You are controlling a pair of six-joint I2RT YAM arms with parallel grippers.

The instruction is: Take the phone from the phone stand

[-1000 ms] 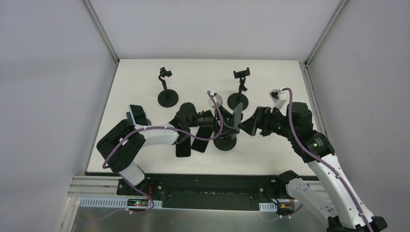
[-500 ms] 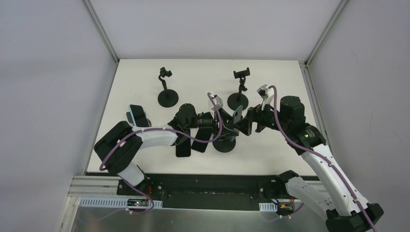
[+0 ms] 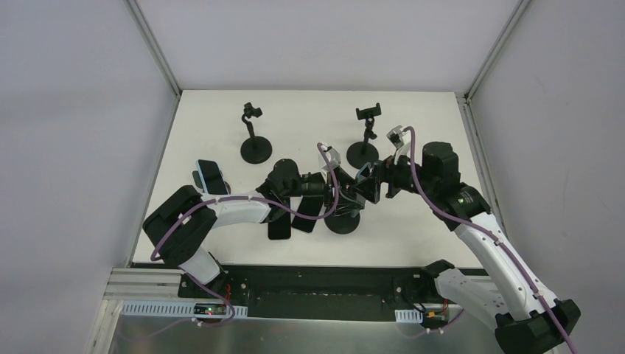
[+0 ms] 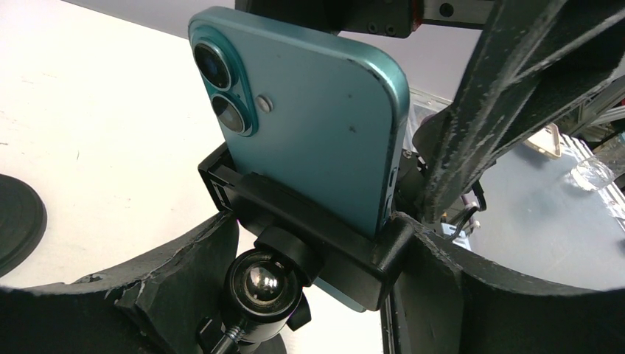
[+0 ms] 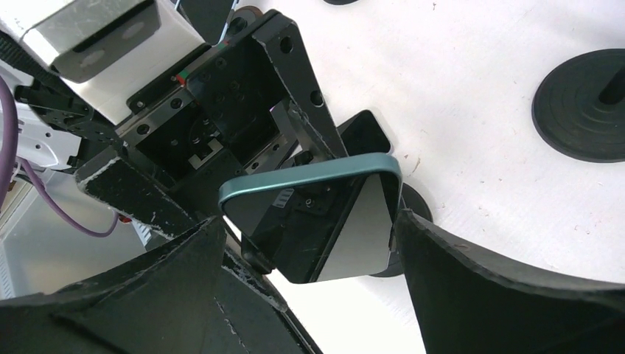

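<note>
The teal phone (image 3: 362, 175) stands in the clamp of a black phone stand (image 3: 343, 221) mid-table. In the left wrist view its back and camera lenses (image 4: 309, 125) rise from the clamp (image 4: 309, 232) above a ball joint. My left gripper (image 3: 337, 193) is shut on the two ends of the clamp (image 4: 315, 221). My right gripper (image 3: 370, 184) comes from the right. In the right wrist view its fingertips (image 5: 424, 236) lie against both side edges of the dark phone screen (image 5: 317, 225), so the gripper (image 5: 309, 221) is shut on the phone.
Two empty stands stand at the back (image 3: 256, 140) (image 3: 366, 136). Another phone (image 3: 210, 175) sits in a stand at the left. Dark phones (image 3: 280, 225) lie flat under my left arm. A stand base (image 5: 582, 103) lies close to my right gripper.
My right gripper has moved left, from a few centimetres away, onto the phone. My left gripper has stayed on the clamp.
</note>
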